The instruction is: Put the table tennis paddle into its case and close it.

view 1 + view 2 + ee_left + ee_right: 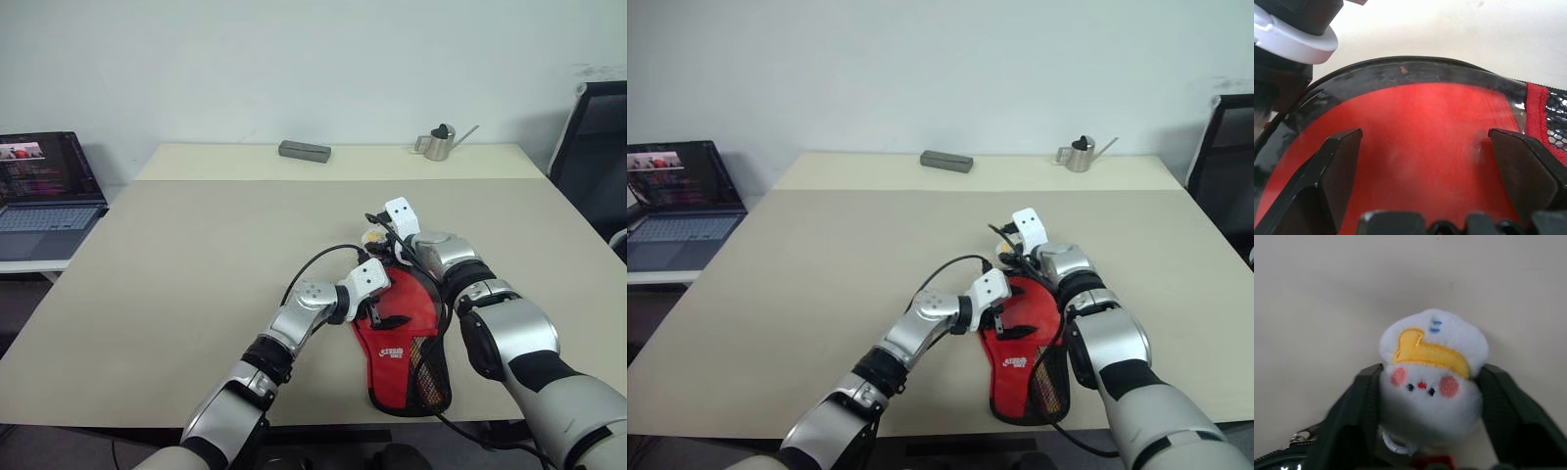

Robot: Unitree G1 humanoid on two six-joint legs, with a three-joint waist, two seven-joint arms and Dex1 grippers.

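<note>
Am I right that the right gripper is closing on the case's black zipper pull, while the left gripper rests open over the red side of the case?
Not quite. The right gripper has its fingers around the small white and yellow plush charm at the case's rounded blade end, as the right wrist view shows. The rest holds: the left gripper is open over the red side.

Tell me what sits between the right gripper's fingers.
The white-yellow charm sits between the right gripper's black fingers, which squeeze its sides. Its metal ring peeks out below; the zipper attachment is visible at the lower left.
</note>
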